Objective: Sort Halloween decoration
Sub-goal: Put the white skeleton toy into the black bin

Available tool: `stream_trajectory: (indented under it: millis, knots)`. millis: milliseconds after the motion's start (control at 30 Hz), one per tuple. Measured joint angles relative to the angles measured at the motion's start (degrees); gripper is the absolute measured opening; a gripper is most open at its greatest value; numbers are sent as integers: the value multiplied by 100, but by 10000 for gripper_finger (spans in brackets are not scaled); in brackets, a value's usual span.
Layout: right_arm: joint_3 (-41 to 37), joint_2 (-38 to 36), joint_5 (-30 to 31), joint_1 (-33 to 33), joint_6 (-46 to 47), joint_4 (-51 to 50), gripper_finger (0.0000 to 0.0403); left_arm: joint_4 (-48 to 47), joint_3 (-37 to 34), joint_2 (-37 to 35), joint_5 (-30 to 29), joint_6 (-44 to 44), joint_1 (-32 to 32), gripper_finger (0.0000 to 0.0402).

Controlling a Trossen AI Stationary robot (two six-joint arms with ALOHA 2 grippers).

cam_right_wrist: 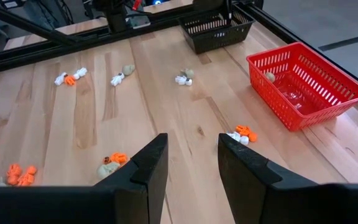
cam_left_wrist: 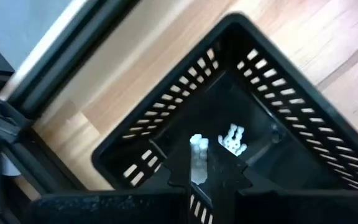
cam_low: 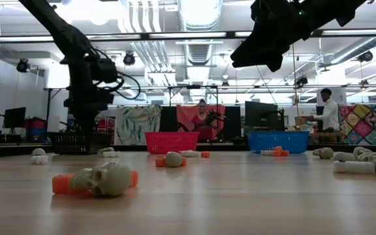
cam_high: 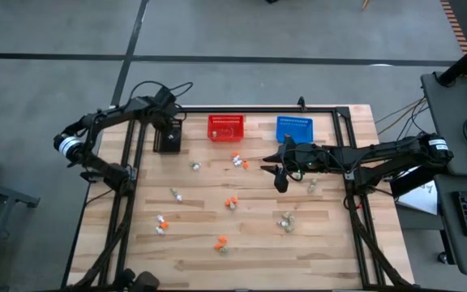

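Left end effector (cam_left_wrist: 197, 163), pinched on a small white trinket (cam_left_wrist: 197, 144), poised above the black basket (cam_left_wrist: 160, 118) for dropping; right end effector (cam_right_wrist: 191, 158), fingers parted, hovering over loose Halloween decorations (cam_high: 230, 201) across the desk (cam_high: 331, 243) below.

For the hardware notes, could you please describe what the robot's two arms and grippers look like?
Both arms are dark, slim and jointed. The left arm has a white band near its base and loose black cables looping above it. The right arm has a similar white band. The right gripper has two flat, black, blade-like fingers; the left gripper is likewise black.
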Motion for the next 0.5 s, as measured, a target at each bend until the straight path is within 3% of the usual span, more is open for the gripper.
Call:
stream_trajectory:
  millis: [500]
  knots:
    - [0,0,-1,1,-17,-4,128,-26,0,617,10,-3,-4,9]
